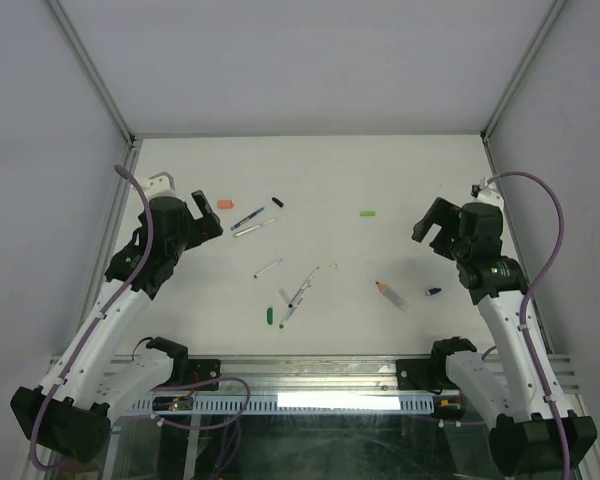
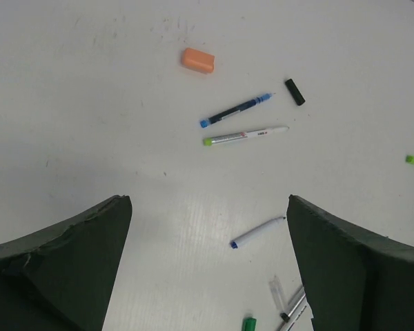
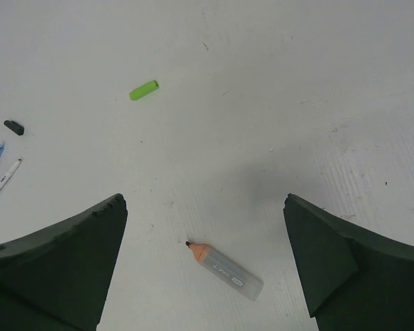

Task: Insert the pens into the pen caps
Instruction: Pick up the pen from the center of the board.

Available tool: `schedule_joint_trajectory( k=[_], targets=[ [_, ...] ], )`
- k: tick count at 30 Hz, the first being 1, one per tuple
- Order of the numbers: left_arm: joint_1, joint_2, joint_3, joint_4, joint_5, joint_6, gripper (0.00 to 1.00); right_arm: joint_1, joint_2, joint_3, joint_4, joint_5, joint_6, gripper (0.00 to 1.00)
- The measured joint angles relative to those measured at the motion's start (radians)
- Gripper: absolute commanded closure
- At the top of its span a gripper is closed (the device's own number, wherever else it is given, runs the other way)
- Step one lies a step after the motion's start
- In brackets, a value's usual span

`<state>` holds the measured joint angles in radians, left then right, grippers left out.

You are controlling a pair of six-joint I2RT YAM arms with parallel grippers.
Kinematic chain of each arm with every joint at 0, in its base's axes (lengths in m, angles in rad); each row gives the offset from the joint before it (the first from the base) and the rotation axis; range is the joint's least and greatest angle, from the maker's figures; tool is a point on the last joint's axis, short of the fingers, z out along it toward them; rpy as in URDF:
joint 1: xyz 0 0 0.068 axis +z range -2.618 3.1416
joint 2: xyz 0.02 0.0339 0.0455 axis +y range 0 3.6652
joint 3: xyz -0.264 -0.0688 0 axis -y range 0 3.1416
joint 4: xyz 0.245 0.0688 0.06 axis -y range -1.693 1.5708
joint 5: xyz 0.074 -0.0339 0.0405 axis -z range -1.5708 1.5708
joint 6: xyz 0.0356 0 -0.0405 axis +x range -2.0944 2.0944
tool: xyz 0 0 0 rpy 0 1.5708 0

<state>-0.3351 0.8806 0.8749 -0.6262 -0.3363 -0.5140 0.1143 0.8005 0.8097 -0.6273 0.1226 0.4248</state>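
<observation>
Left wrist: dark left end effector point(image 2: 208, 201) spread wide, empty; beyond, on smooth white tabletop point(image 2: 90, 103), slim dark blue pen point(image 2: 236, 110) beside white-barrelled pen point(image 2: 247, 135), blocky orange cap point(image 2: 197, 60), short black cap point(image 2: 294, 92); right wrist: right end effector point(image 3: 205, 198) agape, empty, near stubby clear pen point(image 3: 224, 269), orange-tipped.

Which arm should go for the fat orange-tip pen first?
Right. The right claw is open and hangs close by the pen, which shows centred low in its wrist view. The left claw is far off, by the orange cap.
</observation>
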Motion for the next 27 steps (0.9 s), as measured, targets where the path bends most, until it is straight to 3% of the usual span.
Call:
schedule_joint_trajectory(
  k=[14,20,24,27],
  targets=[
    [0.043,0.055,0.05,0.092,0.131,0.061,0.01,-0.051,0.083,0.074,0.032,-0.13,0.011,0.01],
    [0.049,0.06,0.05,0.118,0.145,0.078,0.01,-0.055,0.189,0.112,0.037,-0.275,-0.035,0.0],
    [0.049,0.079,0.05,0.135,0.156,0.088,0.01,-0.014,0.262,0.118,0.024,-0.32,-0.084,0.02],
    [0.049,0.093,0.05,0.146,0.162,0.093,0.01,0.097,0.348,0.162,-0.019,-0.272,-0.126,0.05]
  ],
)
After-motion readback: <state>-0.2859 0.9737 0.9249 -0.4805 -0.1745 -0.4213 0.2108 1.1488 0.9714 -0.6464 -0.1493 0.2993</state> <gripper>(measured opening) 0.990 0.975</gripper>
